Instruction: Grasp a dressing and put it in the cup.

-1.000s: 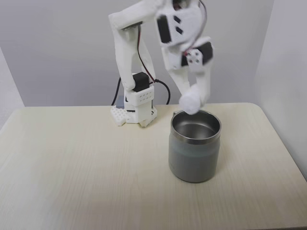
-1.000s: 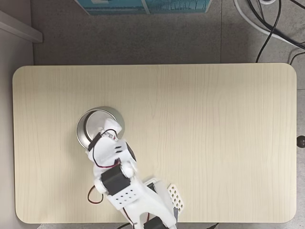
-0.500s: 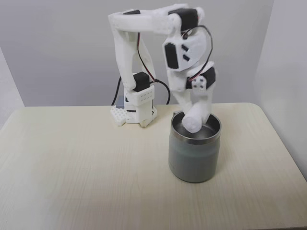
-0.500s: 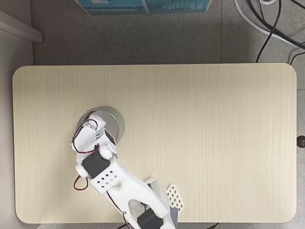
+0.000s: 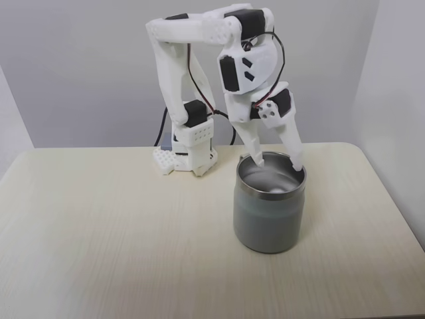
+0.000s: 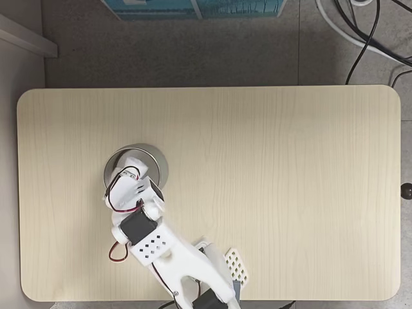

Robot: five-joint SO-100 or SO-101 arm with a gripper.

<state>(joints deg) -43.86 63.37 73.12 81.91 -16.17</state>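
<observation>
cup (image 5: 269, 219): matte grey (shiny rim) | table (image 5: 119, 246): pale woodgrain

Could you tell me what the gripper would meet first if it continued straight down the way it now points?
Probably the shiny inside of the wide stainless-steel cup: the open white gripper points down into its mouth, though depth is unclear.

cup (image 5: 269, 216) on table (image 5: 99, 226), jaws seemingly above

One cup (image 5: 269, 219) (steel), one arm (image 5: 199, 80), one table (image 5: 99, 226), several floor cables (image 6: 360, 29)
</observation>
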